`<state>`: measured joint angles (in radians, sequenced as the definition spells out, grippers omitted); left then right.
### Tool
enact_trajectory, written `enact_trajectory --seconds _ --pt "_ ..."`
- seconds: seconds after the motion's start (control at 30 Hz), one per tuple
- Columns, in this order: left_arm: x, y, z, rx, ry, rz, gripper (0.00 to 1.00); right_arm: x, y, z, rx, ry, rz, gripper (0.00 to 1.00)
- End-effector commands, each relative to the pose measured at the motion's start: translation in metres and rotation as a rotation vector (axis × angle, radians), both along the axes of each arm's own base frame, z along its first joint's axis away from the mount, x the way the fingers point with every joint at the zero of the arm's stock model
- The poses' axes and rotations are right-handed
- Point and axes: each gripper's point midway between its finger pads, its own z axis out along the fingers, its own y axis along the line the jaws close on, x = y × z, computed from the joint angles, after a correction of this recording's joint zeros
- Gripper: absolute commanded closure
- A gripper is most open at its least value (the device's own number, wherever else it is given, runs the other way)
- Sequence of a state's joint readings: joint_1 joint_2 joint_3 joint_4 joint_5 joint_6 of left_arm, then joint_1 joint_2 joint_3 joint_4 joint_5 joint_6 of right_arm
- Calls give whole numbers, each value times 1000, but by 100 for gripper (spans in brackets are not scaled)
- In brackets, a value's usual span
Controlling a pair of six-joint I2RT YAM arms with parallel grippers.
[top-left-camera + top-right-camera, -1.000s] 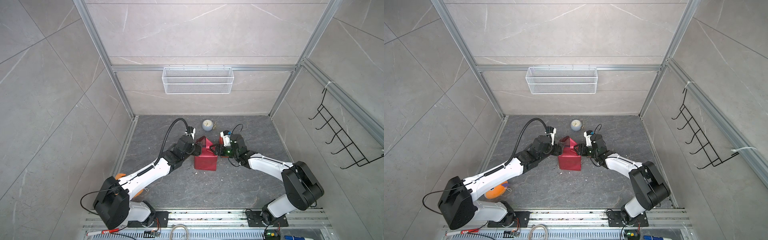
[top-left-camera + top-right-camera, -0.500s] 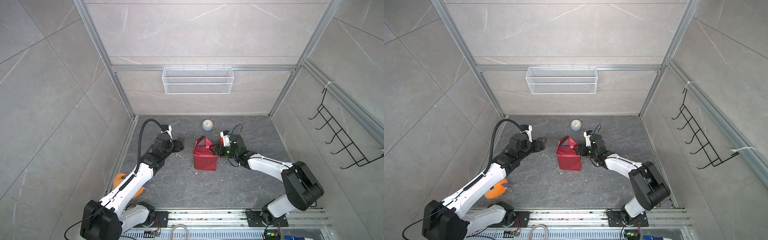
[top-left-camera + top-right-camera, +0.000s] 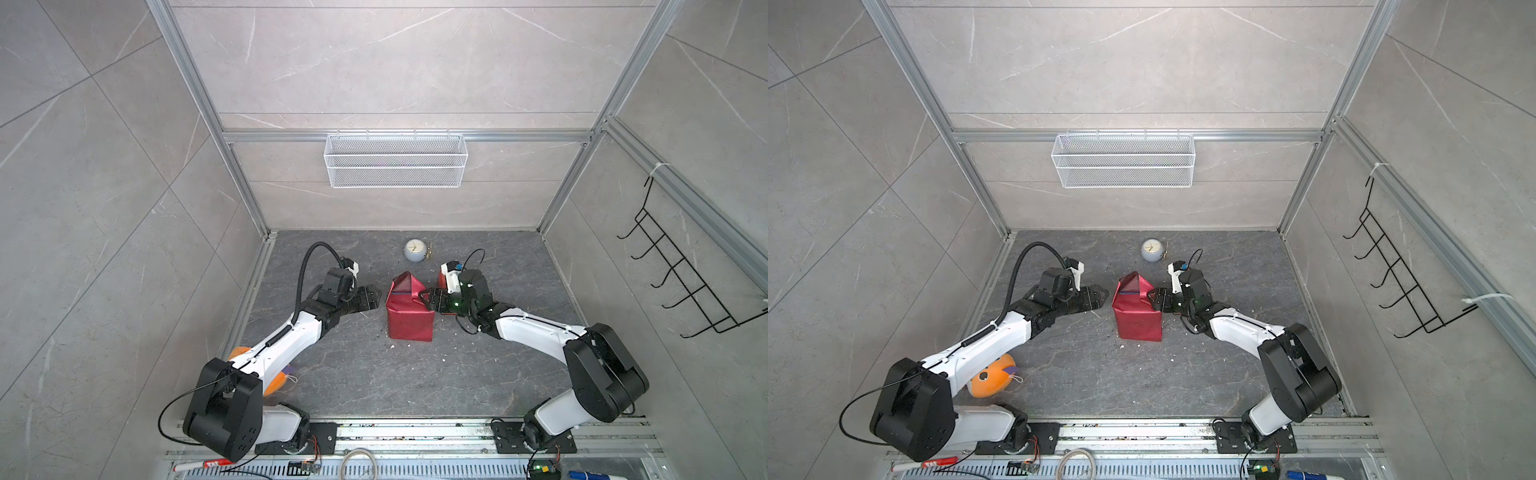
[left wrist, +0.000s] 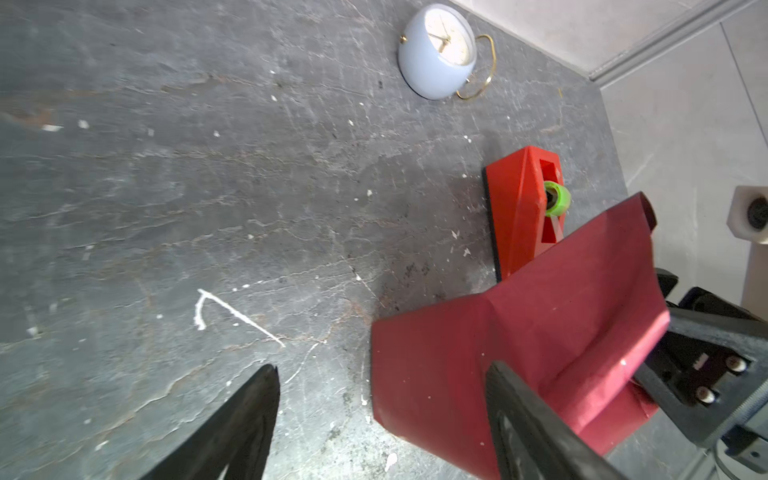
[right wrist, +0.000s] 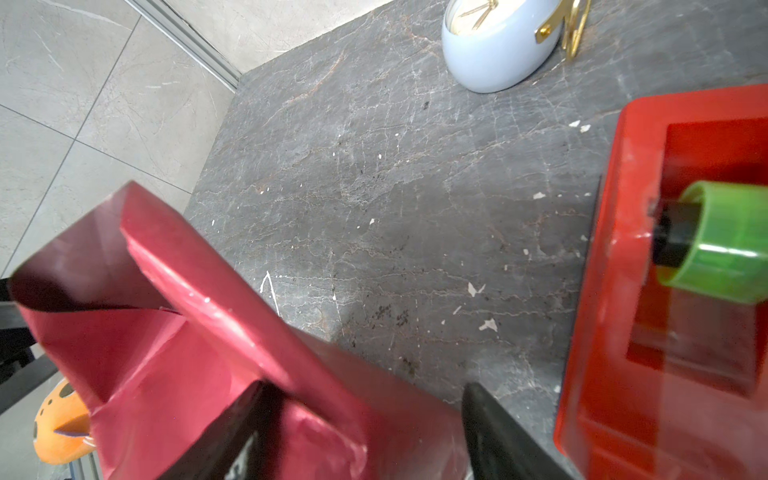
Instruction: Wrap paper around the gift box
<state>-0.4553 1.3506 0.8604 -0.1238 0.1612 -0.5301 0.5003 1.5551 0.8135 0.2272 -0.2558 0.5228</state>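
Right gripper [image 3: 424,298] jaws just opened wider, not pinching the paper [image 3: 409,328]. Left gripper [image 3: 374,299], also apart, is back alongside. The flap looks unsecured.

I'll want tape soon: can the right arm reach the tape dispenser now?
Likely yes: the dispenser sits close beside the open right gripper, with only bare table between them.

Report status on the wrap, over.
Left gripper open, beside the paper. Right gripper open at the opposite side. Far flap standing, gift box edge showing. Tape dispenser close beside right gripper.
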Motion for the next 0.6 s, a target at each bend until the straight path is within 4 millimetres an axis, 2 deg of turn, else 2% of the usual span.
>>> enact_trajectory --seconds 0.0,0.2,0.37,0.57 --pt "7 -21 25 -82 -52 -57 20 -26 -8 -35 -97 107 28 22" --pt "3 -30 23 -112 -48 -89 20 -27 -9 -34 -102 104 27 18" --pt "-2 -28 18 -110 -39 -74 21 -27 -8 -34 -100 104 30 17" --pt "-2 0 7 -43 -30 64 22 -28 -8 -33 -101 104 32 17"
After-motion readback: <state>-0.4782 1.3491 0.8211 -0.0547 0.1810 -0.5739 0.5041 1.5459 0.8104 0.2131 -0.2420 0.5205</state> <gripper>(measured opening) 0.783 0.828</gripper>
